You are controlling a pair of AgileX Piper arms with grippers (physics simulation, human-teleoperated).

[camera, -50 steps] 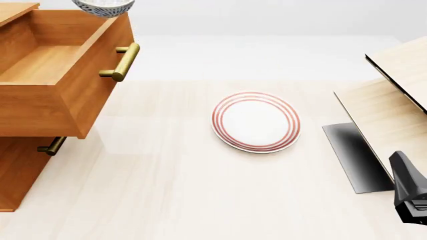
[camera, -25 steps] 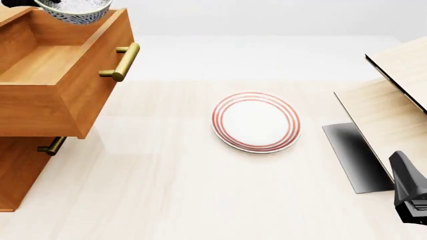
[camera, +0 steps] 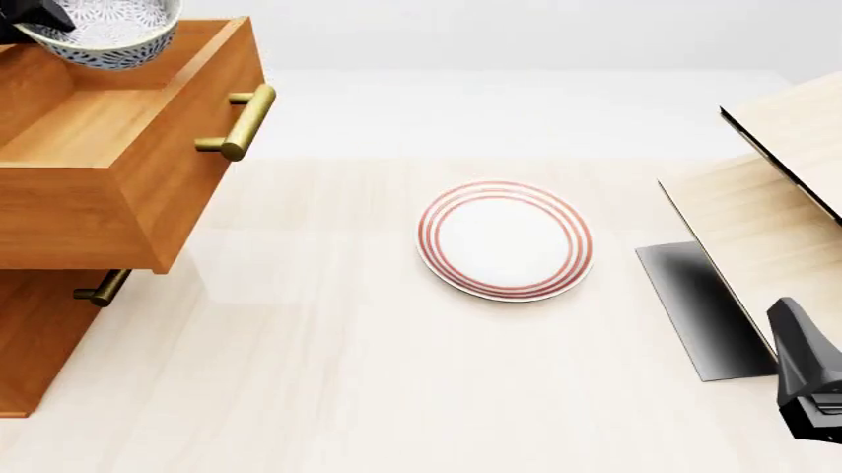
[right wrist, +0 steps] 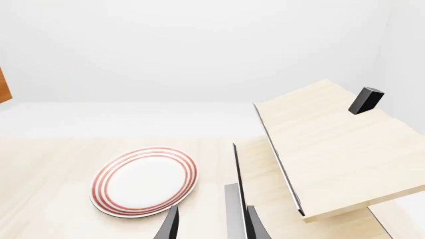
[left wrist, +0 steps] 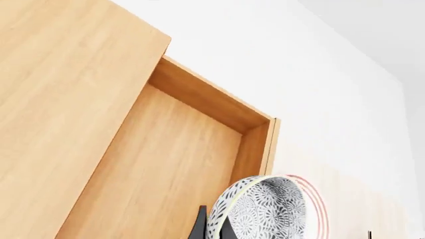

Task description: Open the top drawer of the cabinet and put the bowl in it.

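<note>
Your left gripper [camera: 30, 22] has carried the bowl [camera: 105, 28] leftward over the open top drawer [camera: 125, 148], fingers pinching its rim; only lowering and release remain. Your right gripper [right wrist: 209, 226] idles, fingers narrowly parted.

bowl [camera: 103, 30] above the open top drawer [camera: 99, 138] at left, plate [camera: 506, 239] mid-table
</note>
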